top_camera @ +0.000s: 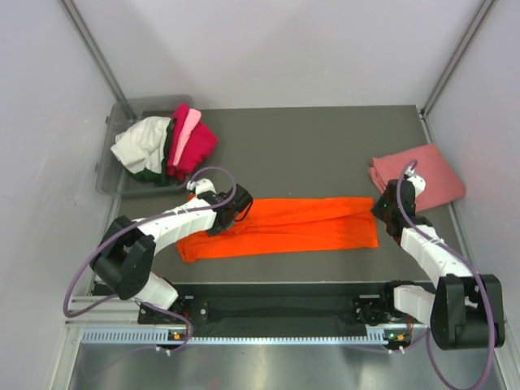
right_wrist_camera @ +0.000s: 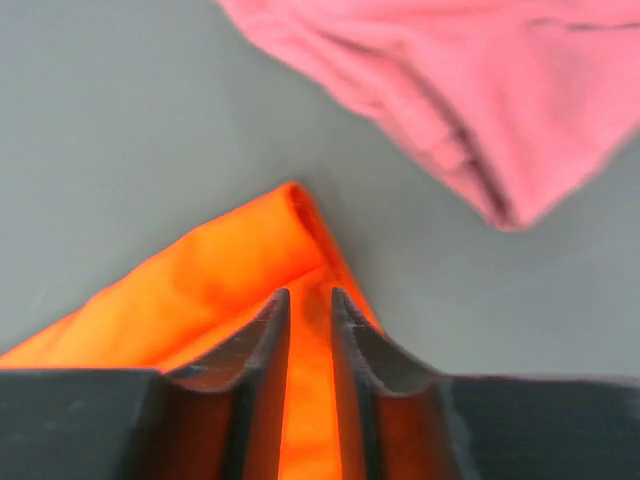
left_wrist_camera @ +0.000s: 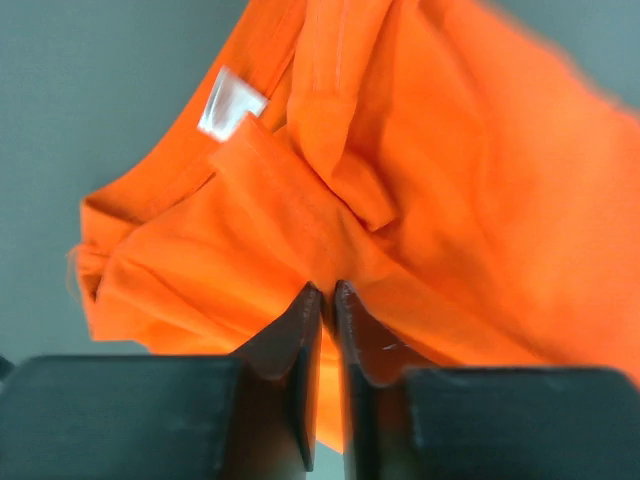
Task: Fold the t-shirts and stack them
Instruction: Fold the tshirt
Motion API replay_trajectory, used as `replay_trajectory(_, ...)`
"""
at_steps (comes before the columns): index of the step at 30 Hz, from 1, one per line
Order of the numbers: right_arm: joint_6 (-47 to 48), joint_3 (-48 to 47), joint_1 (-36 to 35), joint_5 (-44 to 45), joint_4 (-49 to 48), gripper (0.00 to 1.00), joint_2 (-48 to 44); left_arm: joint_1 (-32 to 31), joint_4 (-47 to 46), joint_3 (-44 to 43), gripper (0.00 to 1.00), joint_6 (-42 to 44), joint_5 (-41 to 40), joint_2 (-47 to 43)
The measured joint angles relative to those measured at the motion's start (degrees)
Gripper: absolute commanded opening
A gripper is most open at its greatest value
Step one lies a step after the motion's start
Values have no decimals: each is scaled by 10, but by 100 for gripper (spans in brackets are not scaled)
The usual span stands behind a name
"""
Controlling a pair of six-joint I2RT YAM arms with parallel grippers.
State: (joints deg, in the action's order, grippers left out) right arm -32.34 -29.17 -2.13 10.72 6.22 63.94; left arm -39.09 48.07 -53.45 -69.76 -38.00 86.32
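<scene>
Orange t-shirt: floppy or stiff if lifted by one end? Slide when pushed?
Likely floppy: the orange t-shirt lies flat in a long band, with soft wrinkles and folds in the left wrist view. Probably light, being thin cloth. Pushed, it would likely bunch rather than slide across the table.

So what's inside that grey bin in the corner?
A heap of shirts: a white shirt over a dark green shirt, then a light pink shirt and a magenta shirt hanging over the edge of the bin. Its bottom and anything lower down are covered.
</scene>
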Motion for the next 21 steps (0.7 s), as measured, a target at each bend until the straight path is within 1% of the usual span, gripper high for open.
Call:
replay_trajectory(1, -5, 8, 0, 10, -2, 43, -10, -1, -5, 12, 41, 3, 2, -3)
replay_trajectory(2, -12, 16, 0, 22, -3, 47, -24, -4, -6, 26, 54, 5, 2, -9)
replay_trajectory(4, -16, 34, 1, 41, -5, 51, -61, -10, -10, 46, 54, 2, 1, -23)
replay_trajectory(6, -18, 43, 1, 55, -6, 51, -95, -21, -9, 64, 55, 4, 0, -52)
replay_trajectory(9, -17, 44, 0, 69, -9, 52, -142, -28, -6, 68, 55, 8, 1, -97)
replay_trajectory(12, -13, 43, 0, 73, -6, 52, -162, -29, 4, 66, 55, 16, 2, -141)
replay_trajectory(15, -6, 35, -6, 66, 2, 52, -162, -29, 19, 58, 57, 31, 5, -177)
replay_trajectory(16, -4, 31, -10, 59, 5, 52, -161, -29, 23, 55, 64, 38, 7, -191)
replay_trajectory(21, 2, 11, -56, 21, 7, 51, -141, -20, 38, 43, 71, 71, 14, -244)
